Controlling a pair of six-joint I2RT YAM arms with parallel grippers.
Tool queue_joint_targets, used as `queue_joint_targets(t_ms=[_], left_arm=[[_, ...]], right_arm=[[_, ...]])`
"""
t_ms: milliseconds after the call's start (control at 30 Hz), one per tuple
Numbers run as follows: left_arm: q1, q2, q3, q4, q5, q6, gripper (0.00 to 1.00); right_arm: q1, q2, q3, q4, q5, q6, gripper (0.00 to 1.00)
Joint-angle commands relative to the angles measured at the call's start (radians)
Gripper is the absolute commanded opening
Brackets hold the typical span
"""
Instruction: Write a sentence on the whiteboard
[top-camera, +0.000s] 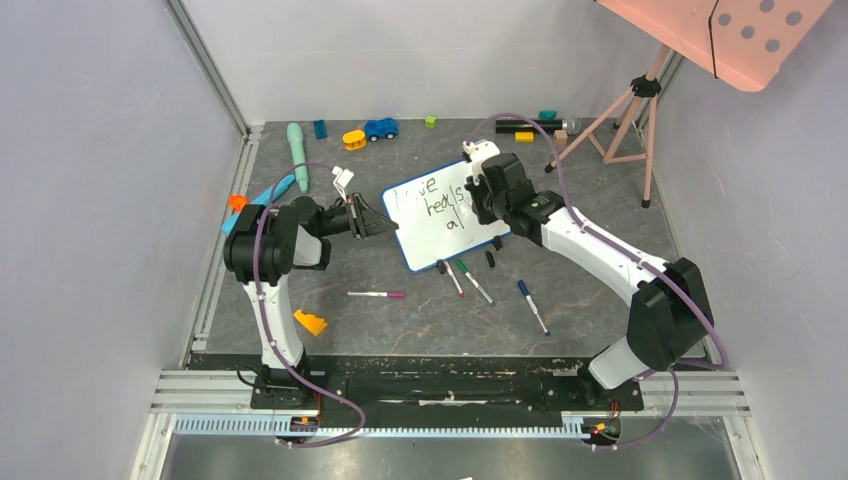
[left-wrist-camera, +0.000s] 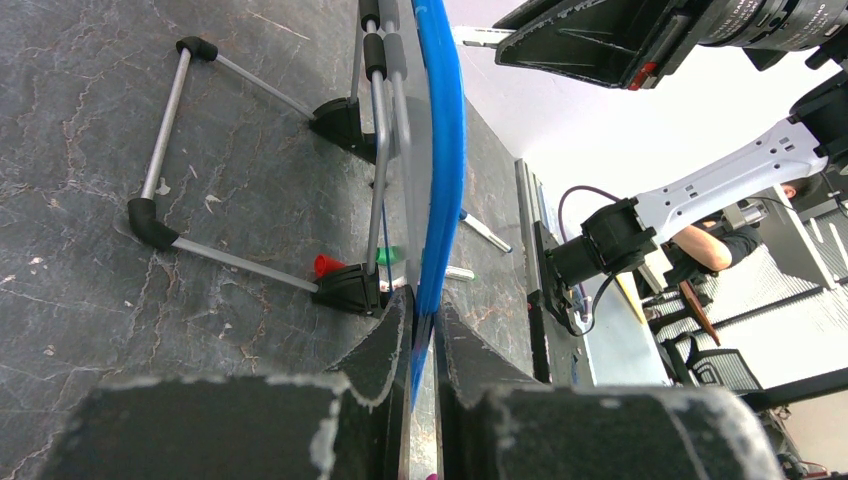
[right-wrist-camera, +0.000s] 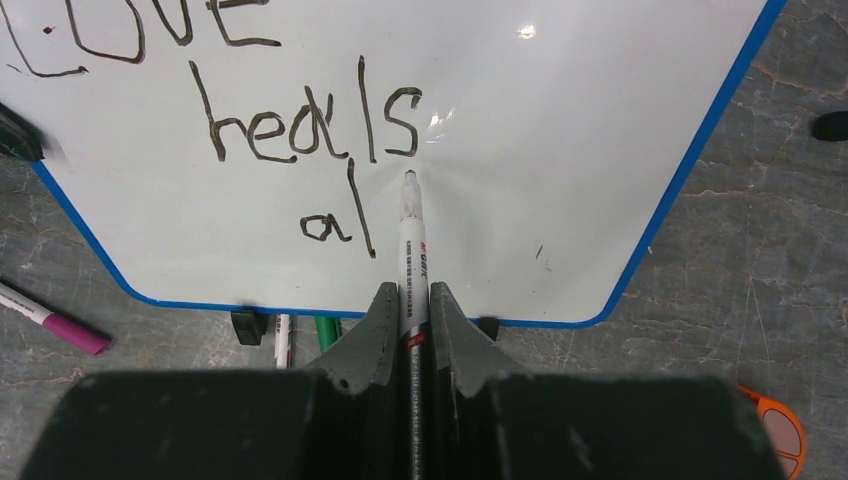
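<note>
Fingers (right-wrist-camera: 372, 325) of right gripper (right-wrist-camera: 410, 292) are clamped on a marker (right-wrist-camera: 411, 240), tip held to the whiteboard (right-wrist-camera: 560, 150). Blue frame (left-wrist-camera: 445, 150) is pinched by left gripper (left-wrist-camera: 422, 312), likely for steadying.

**Camera Placement: One Overview, Two Wrist Views**

Top external: fixed high above and behind the arm bases (top-camera: 280, 385), facing forward and down; distant enough to take in the whole table (top-camera: 400, 330). Left wrist: set just behind the left gripper (left-wrist-camera: 425, 325), low, close, rolled sideways; sights edge-on along the blue frame of the whiteboard (left-wrist-camera: 445, 150) toward the right arm (left-wrist-camera: 720, 180). Right wrist: set just behind the right gripper (right-wrist-camera: 410, 295), facing down at close range along the marker (right-wrist-camera: 409, 230) onto the sentence (right-wrist-camera: 300, 125). Overlaps with the overview at the board face, the writing and the pink marker (right-wrist-camera: 50, 322); with the left wrist view at the board.
</note>
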Motion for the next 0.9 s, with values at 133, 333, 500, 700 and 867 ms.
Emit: queue_joint_targets(t_ms=[133, 333, 500, 700, 867], left_arm=[[-0.006, -0.007, -0.005, 0.045, 0.074, 0.004, 0.02], [-0.007, -0.005, -0.005, 0.045, 0.073, 0.004, 0.02], [-0.006, -0.006, -0.006, 0.045, 0.072, 0.004, 0.02], [-0.006, -0.007, -0.008, 0.045, 0.073, 0.006, 0.02], [-0.006, -0.007, -0.007, 0.045, 0.072, 0.006, 0.02]], right_arm=[[-0.004, 0.028, 0.050, 0.027, -0.035, 0.005, 0.00], [-0.004, 0.028, 0.035, 0.041, -0.060, 0.015, 0.00], [-0.002, 0.036, 0.033, 0.046, -0.053, 0.015, 0.00], [-0.003, 0.042, 0.018, 0.047, -0.040, 0.018, 0.00], [-0.003, 0.020, -0.045, 0.051, -0.031, 0.029, 0.00]])
